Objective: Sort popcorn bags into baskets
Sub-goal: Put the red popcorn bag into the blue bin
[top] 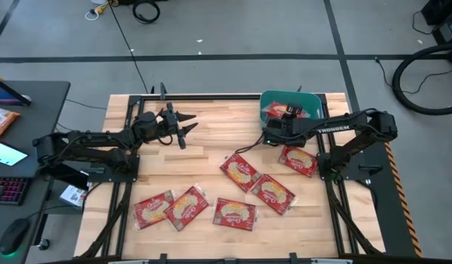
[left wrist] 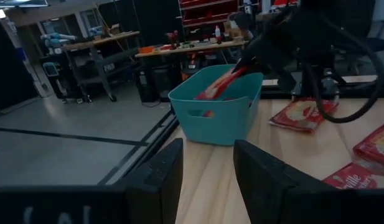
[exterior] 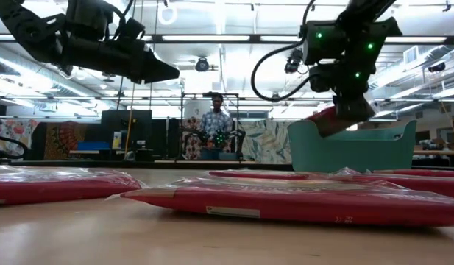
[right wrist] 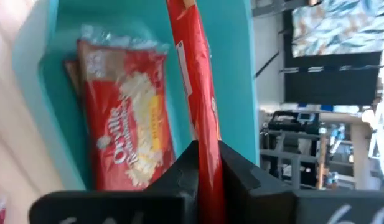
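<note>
Mid-drop: right gripper (right wrist: pixel 204 163) clamped edge-on around a popcorn bag (right wrist: pixel 193 74) over the teal basket (top: pixel 273 100), release due next; left gripper (top: pixel 183 126) open, idle, well clear of that basket.

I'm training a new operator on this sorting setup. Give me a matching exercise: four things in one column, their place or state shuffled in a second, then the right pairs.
Things
1. right gripper
2. left gripper
3. teal basket
4. six popcorn bags

Places or states
A. lying flat on the bare tabletop
B. at the table's far edge, packets inside
C. clamped on a red packet over the basket
D. open, empty, above the table's far left part

Pairs: 1-C, 2-D, 3-B, 4-A
</note>
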{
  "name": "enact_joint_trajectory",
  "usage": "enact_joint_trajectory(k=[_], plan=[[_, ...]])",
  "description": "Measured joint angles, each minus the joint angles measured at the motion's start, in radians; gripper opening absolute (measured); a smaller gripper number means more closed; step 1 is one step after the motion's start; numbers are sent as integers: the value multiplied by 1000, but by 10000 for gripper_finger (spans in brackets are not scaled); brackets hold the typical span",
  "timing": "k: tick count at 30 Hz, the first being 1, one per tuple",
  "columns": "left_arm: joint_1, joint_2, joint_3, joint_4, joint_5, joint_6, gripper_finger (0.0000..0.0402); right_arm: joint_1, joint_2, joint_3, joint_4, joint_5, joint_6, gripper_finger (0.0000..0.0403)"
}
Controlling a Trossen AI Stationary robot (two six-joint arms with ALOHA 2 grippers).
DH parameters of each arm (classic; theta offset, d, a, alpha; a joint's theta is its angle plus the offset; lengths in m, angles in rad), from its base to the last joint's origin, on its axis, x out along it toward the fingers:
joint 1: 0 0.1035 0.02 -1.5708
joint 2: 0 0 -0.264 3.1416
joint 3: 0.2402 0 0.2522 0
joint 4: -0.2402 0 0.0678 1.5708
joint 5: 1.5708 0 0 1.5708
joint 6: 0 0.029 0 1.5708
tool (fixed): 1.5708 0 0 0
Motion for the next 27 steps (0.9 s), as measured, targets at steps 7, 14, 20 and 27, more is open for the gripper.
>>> enact_joint_trajectory(k=[7, 14, 20, 27], plan=[[0, 0, 0, -1, 0, 0, 146, -70, 0, -2, 41, -106, -84, 98], [0, 0, 0, -6, 0, 1, 146, -96, 0, 27, -36, -149, -20, 177], [0, 1, 0, -5, 0, 1, 146, -96, 0, 130, -187, -246, 74, 199], [0, 1, 0, -9, 2, 0, 146, -54, 0, 280, -296, -350, 210, 194]])
